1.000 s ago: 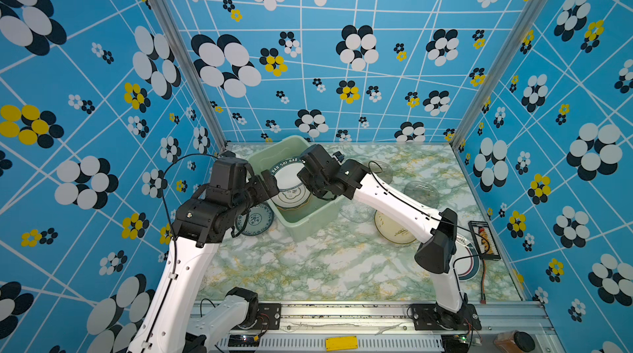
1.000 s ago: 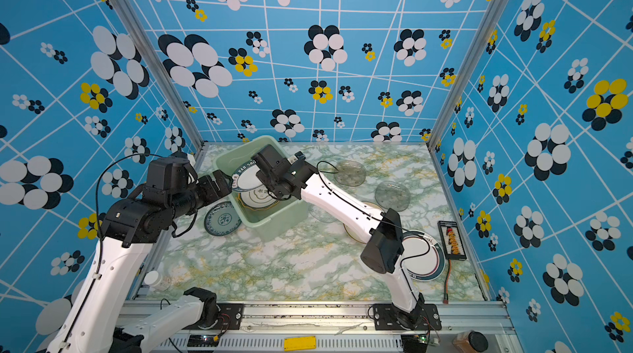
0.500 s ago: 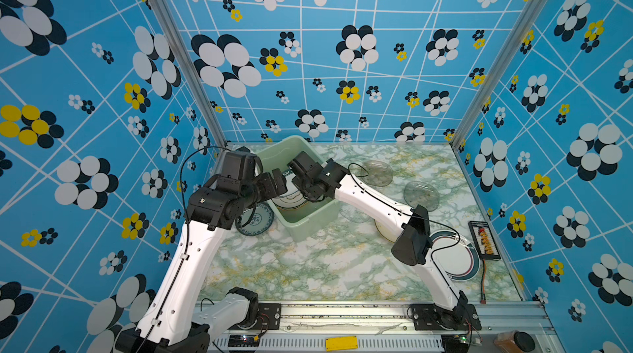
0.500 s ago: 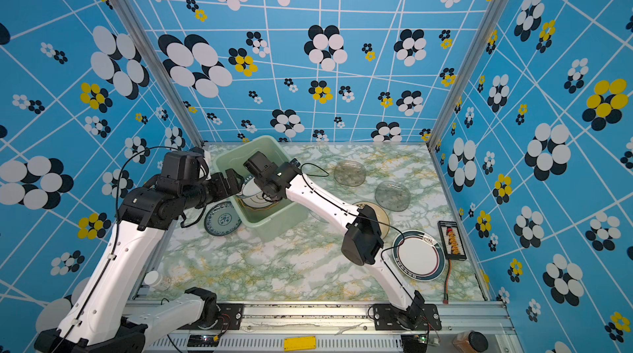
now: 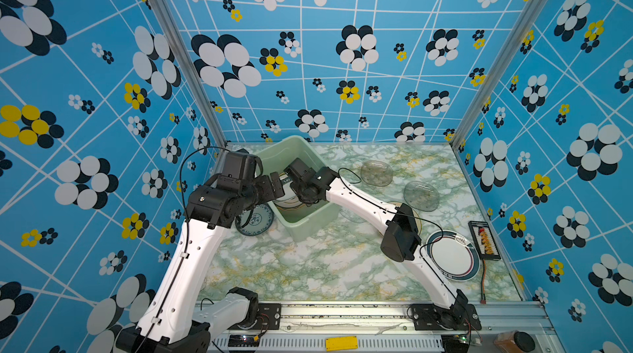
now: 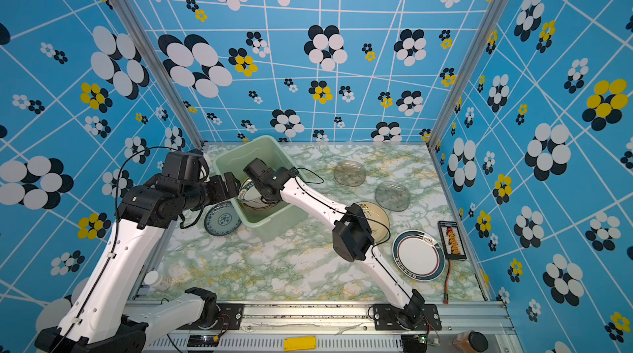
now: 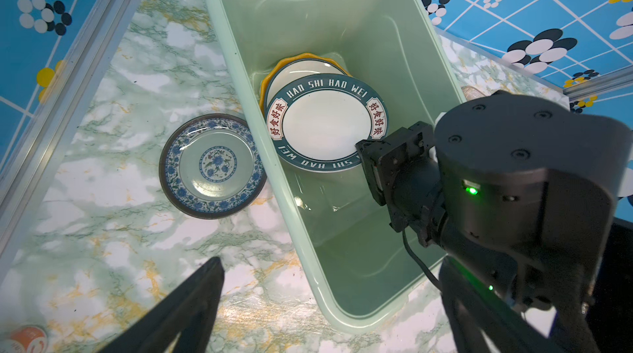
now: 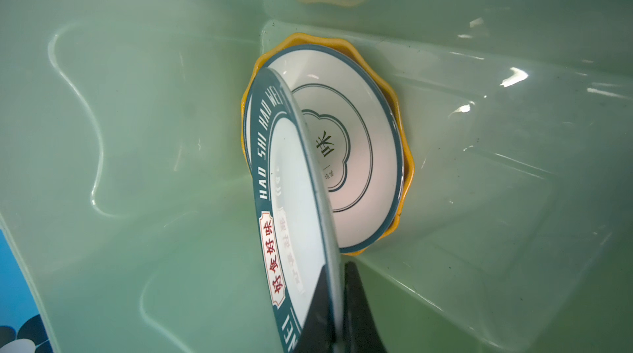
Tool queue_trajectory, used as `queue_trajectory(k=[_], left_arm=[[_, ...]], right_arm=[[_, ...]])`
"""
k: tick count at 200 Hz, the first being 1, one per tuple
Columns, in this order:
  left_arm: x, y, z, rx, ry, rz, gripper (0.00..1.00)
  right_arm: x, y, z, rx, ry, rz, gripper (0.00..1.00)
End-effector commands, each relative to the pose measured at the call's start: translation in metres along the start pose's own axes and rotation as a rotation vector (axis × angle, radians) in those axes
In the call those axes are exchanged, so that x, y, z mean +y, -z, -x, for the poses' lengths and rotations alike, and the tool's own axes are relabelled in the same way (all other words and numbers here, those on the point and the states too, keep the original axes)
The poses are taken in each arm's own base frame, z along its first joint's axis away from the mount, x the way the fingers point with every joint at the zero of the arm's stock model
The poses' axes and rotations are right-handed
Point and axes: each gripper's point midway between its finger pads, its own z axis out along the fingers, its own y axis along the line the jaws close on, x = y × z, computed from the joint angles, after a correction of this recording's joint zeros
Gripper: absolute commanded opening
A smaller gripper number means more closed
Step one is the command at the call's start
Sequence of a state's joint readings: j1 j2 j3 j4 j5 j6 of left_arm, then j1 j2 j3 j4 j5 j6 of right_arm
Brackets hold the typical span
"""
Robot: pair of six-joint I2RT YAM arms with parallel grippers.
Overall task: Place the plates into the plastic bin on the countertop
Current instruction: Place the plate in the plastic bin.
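marbled countertop (image 5: 308,265), right tool (image 8: 337,276) pinching lettered plate (image 7: 325,125) inside mint bin (image 7: 342,9)

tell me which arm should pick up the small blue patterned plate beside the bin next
Left. The left claw is open, empty and close to the blue patterned plate, which lies outside the bin. The right claw is shut on the dark-rimmed plate inside the bin.
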State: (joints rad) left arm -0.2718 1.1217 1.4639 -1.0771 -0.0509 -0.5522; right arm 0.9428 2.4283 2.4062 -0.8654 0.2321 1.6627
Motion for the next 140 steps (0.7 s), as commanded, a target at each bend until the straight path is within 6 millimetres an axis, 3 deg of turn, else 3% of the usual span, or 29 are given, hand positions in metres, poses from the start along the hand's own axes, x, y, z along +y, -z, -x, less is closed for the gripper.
queue_trajectory(k=[1, 140], left_arm=[[0.005, 0.009, 0.002, -0.023, -0.02, 0.029, 0.99], [0.01, 0.007, 0.001, -0.016, -0.027, 0.054, 0.99]], right_arm=[[0.005, -0.009, -0.001, 0.02, -0.055, 0.029, 0.0], [-0.013, -0.05, -0.009, 0.034, -0.122, -0.021, 0.0]])
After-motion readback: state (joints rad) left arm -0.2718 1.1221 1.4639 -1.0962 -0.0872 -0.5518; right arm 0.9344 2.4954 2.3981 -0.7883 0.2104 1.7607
